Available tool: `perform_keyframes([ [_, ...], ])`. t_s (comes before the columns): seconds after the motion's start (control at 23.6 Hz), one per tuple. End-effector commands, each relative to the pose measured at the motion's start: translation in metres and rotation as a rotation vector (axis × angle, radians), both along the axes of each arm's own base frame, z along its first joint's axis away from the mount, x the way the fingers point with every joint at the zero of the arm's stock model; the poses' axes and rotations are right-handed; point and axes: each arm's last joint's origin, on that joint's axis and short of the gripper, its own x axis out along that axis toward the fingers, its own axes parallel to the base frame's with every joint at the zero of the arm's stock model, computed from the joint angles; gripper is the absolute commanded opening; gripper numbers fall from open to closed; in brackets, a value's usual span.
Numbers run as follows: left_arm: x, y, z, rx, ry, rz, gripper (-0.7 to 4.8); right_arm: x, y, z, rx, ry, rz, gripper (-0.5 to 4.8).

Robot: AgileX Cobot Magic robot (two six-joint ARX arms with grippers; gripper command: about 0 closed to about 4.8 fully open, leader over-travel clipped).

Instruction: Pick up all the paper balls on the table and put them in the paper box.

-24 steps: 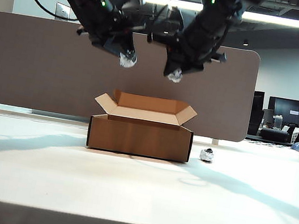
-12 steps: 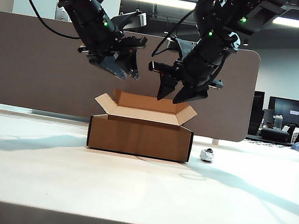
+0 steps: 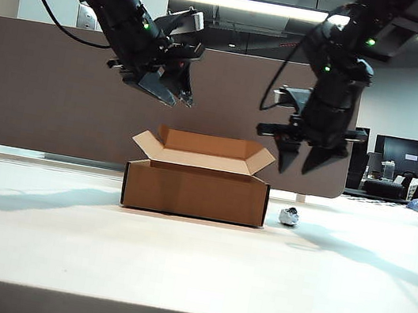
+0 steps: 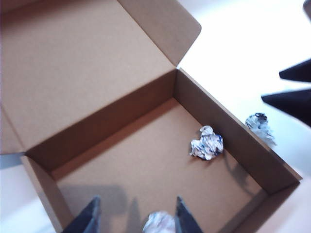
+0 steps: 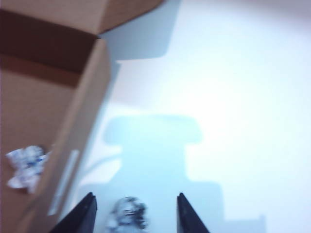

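The brown paper box (image 3: 195, 193) stands open on the white table (image 3: 191, 266). My left gripper (image 3: 172, 98) hangs open above its left part, holding nothing. In the left wrist view its fingers (image 4: 137, 199) spread over the box floor (image 4: 121, 165), where two paper balls lie: one with blue lines (image 4: 206, 143) and one below the fingers (image 4: 159, 223). A smaller paper ball (image 3: 289, 216) with a dark spot sits on the table right of the box. My right gripper (image 3: 293, 171) hangs open above it, and in the right wrist view that ball (image 5: 129, 213) shows far below the fingers (image 5: 135, 195).
A grey-brown partition panel (image 3: 59, 91) runs behind the table. The box's flaps (image 3: 261, 159) stick out to both sides. In the right wrist view the box wall (image 5: 82, 111) is close beside the small ball, with bare tabletop (image 5: 233, 97) on the other side.
Both grippers opened and let go of the paper balls they held over the box. The right arm then swung right and down to above the small ball; the left barely moved.
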Motion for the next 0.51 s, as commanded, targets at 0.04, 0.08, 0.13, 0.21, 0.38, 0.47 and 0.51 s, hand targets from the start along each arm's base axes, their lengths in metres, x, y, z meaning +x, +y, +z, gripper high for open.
perform_keyframes([
  [0.04, -0.001, 0.000, 0.004, -0.004, -0.004, -0.003, 1.87, 0.004, -0.010, 0.003, 0.038, -0.010, -0.022, 2.30],
  [0.08, -0.001, 0.000, 0.004, -0.003, -0.001, -0.003, 1.87, 0.005, -0.014, 0.002, 0.055, -0.001, -0.018, 2.30],
  [0.13, -0.001, 0.000, 0.004, -0.003, 0.000, -0.003, 1.87, 0.007, -0.015, -0.001, 0.071, 0.010, -0.009, 2.30],
  [0.21, -0.002, 0.000, 0.003, 0.000, 0.004, -0.002, 1.87, 0.009, -0.019, -0.009, 0.084, 0.034, -0.003, 2.30],
  [0.38, -0.002, 0.001, 0.003, 0.006, 0.011, 0.003, 1.87, 0.011, -0.023, -0.017, 0.104, 0.075, 0.005, 2.30],
  [0.47, -0.002, 0.001, 0.002, 0.009, 0.019, 0.004, 1.87, 0.012, -0.024, -0.020, 0.121, 0.089, 0.015, 2.30],
  [0.51, -0.002, 0.001, 0.002, 0.012, 0.021, 0.007, 1.87, 0.013, -0.026, -0.021, 0.129, 0.090, 0.019, 2.31],
])
